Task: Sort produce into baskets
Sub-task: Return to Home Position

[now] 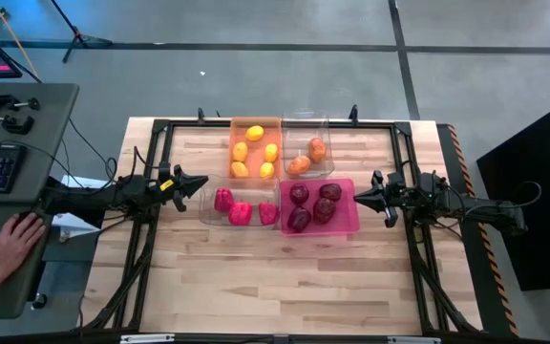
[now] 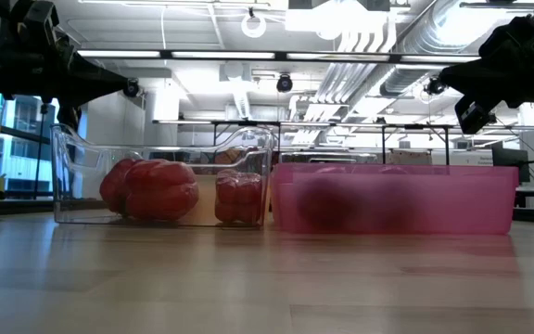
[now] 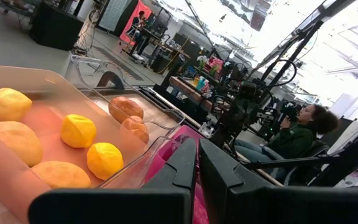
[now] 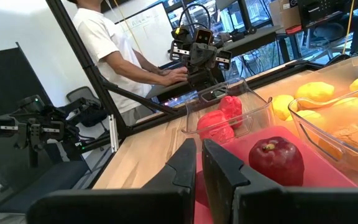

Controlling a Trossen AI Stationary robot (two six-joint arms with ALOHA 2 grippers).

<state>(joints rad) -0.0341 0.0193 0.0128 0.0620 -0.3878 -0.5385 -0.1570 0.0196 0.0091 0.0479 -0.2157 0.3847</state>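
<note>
Out in the middle of the pale wooden table [image 1: 256,287], four shallow plastic bins are sitting packed together in a two-by-two block. Yellow lemon-like toy pieces [image 1: 255,133] are lying in the translucent orange bin [image 1: 237,129], round orange pieces [image 1: 317,149] in the clear bin [image 1: 299,129] beside it, bright red pepper-like pieces [image 1: 241,213] in the second clear bin [image 1: 256,191], and dark maroon round pieces [image 1: 299,194] in the magenta pink bin [image 1: 347,215]. So the left hand [image 1: 201,182] is hanging just beside the pepper bin's outer end, the right hand [image 1: 358,194] just beside the pink bin's outer end, both pointing inward. Neither one is gripping anything; the wrist views are showing each pair of fingers pinched nearly together with only a sliver between. Low view is mostly catching the two near bins, with both hands raised off the table, which the overhead shot isn't giving away. Right wrist view is picking up a stem dimple on one maroon piece.
</note>
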